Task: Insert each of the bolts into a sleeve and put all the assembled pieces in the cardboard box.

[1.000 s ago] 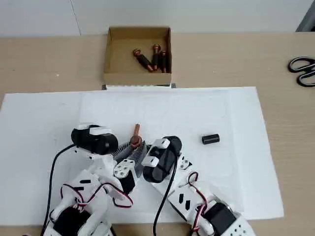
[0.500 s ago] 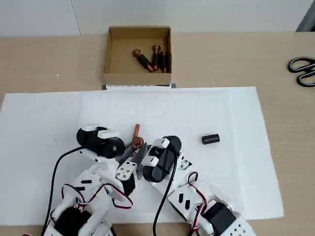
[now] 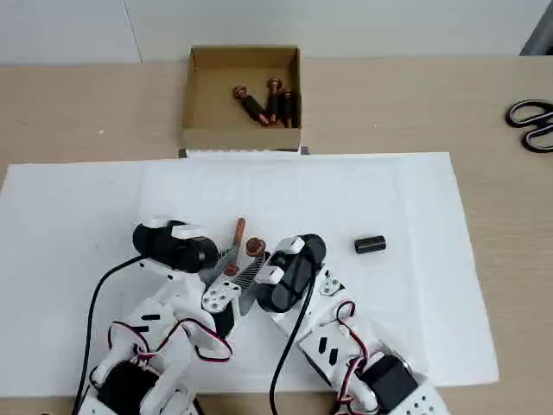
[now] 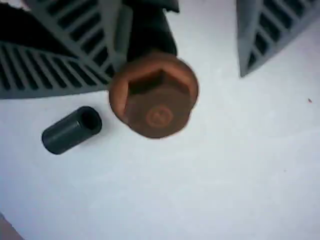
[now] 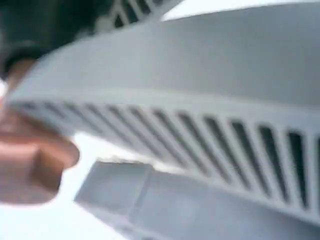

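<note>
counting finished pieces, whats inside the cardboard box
On the cardboard box floor lie what look like three assembled pieces, bunched toward one side, with the rest of the floor bare. They overlap, so the count is unsure, and the near wall hides a floor strip.

By my left pincer [image 3: 232, 259] the bolt [image 4: 154, 95] head is copper-orange, and the fitted sleeve [image 4: 147, 30] behind it looks black, I think. The loose sleeve [image 4: 71, 129] is matt black on white paper [image 4: 210, 175]. Farther off, the cardboard box [image 3: 242, 137] is plain brown.
</note>
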